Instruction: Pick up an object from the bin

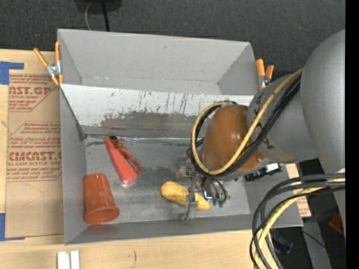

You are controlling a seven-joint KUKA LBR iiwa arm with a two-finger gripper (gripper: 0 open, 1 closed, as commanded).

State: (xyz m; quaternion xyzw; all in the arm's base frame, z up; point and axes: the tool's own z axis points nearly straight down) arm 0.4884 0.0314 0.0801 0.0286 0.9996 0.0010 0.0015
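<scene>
grey bin [151,83] holds one cup [100,199], banana [176,193], red tool [121,160].

The arm [314,111] reaches in from the right. Its orange-covered wrist [224,139] points down, with the gripper [194,198] low beneath it.

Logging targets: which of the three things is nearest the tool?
The yellow banana-shaped piece, at the tool; the orange cup and red stick lie farther left.

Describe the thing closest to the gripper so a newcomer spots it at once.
Look in the grey metal bin, by its lower wall, right of middle, at the gripper. There lies a stubby yellow banana-shaped thing. It is the only yellow piece; the orange-red plastic cup and the red elongated tool lie further left.
</scene>
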